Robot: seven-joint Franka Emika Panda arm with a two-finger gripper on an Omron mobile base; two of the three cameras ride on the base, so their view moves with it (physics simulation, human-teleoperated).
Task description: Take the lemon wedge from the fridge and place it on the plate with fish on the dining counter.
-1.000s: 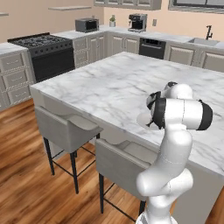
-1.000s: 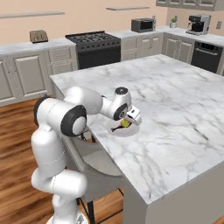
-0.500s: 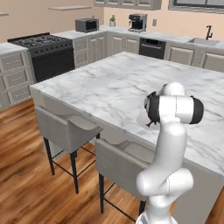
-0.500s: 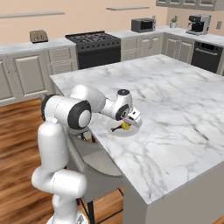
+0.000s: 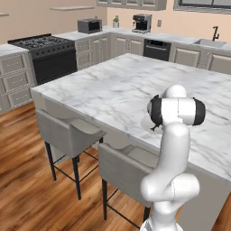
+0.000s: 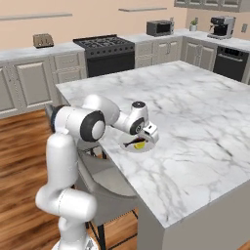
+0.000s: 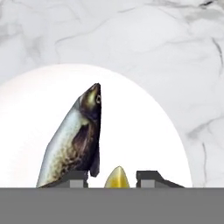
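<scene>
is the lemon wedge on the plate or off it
On it. In the hand view the lemon wedge sits over the white plate, beside the fish, between the gripper fingertips.

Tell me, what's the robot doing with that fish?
The robot's gripper hangs just over a white plate on the dining counter. A fish lies on the plate, and a tiny lemon wedge sits between the fingertips, beside the fish. The jaws stand a little apart with gaps either side of the wedge, so it looks released onto the plate, though I can't be sure.
</scene>
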